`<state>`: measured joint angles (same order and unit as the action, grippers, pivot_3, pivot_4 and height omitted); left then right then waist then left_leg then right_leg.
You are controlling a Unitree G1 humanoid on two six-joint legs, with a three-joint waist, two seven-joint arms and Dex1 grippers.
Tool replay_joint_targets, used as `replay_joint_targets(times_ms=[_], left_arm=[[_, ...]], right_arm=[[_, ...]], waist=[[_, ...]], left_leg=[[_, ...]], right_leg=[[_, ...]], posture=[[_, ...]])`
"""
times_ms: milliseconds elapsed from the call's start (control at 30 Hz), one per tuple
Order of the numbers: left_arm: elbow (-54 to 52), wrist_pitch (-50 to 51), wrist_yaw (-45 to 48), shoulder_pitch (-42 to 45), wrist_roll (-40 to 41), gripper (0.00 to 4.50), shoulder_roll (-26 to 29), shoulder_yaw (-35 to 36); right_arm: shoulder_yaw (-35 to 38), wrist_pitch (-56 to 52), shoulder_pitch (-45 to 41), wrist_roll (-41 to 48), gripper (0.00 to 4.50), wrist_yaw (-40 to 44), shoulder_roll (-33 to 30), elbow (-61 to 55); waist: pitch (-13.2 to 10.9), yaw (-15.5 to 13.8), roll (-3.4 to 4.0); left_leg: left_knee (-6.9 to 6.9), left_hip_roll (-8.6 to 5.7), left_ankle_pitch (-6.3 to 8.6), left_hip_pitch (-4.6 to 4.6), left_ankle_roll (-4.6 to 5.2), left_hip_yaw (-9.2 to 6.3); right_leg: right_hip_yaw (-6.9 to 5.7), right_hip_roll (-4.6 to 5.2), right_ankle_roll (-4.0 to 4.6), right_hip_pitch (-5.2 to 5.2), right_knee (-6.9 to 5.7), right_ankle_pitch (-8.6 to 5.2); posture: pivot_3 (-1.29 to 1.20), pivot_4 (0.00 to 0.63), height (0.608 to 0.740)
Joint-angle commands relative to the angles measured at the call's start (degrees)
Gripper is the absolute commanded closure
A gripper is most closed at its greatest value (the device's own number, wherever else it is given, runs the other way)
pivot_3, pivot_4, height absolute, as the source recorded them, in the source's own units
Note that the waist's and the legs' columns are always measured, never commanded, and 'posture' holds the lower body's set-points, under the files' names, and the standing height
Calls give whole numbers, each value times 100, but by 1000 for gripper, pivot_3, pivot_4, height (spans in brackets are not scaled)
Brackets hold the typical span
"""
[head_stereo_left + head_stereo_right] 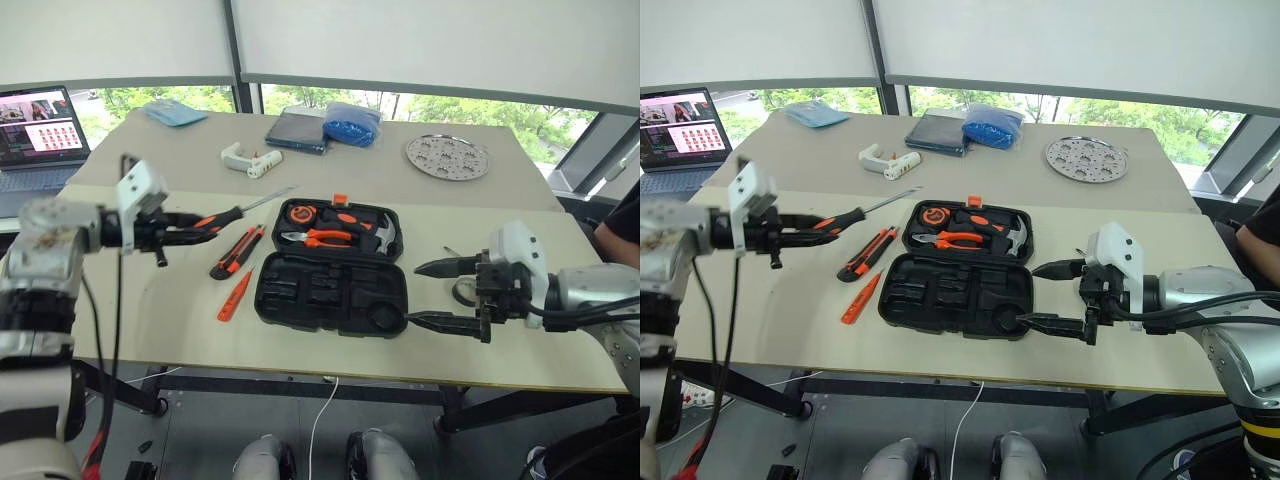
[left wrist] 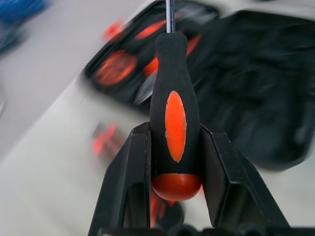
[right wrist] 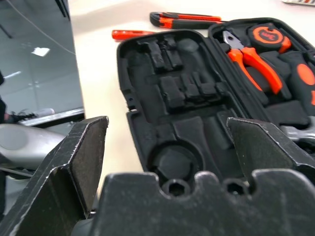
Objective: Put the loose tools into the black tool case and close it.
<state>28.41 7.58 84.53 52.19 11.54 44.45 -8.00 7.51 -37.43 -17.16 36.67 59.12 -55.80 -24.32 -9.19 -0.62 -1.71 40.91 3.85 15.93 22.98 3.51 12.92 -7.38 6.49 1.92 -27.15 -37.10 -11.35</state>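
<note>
The black tool case lies open in the middle of the table, its near half with bare moulded slots. Its far half holds pliers, a tape measure and a hammer. My left gripper is shut on the handle of an orange-and-black screwdriver. It holds the screwdriver above the table left of the case, shaft toward the case. An orange-black utility knife and a slim orange tester screwdriver lie between them. My right gripper hangs open and empty at the case's right end. A small round thing lies partly hidden behind it.
At the back are a white pistol-shaped tool, a dark flat book-like thing, a blue bag and a round perforated metal plate. A laptop stands far left. A person sits at the right edge.
</note>
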Motion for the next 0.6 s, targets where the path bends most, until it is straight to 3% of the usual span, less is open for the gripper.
replay_joint_targets(times_ms=[33, 300, 600], left_arm=[[827, -986, 35, 383, -636, 3630, -575, -565], [2975, -2216, -699, 1235, -1607, 3630, -1644, -1019], [3651, -2676, -690, 1559, -1881, 3630, -1667, -960]], right_arm=[[45, 155, -69, -168, 0, -101, 4, -42], [65, -76, -102, -114, 0, -384, 115, -325], [182, -230, 78, -12, 0, -594, 174, -593]], waist=[[-1, 5, -1], [-6, 133, -10], [-6, 141, -10]], left_leg=[[3, 1, 0, 0, 3, 0], [8, 5, -8, 22, 23, -16], [18, 6, -1, 26, 36, -19]], right_leg=[[2, -2, -1, 0, 0, 1], [-3, -11, 29, -13, 3, 19], [-5, -5, 9, -13, 3, 10]], posture=[[0, 150, 718], [0, 150, 718], [0, 150, 718]])
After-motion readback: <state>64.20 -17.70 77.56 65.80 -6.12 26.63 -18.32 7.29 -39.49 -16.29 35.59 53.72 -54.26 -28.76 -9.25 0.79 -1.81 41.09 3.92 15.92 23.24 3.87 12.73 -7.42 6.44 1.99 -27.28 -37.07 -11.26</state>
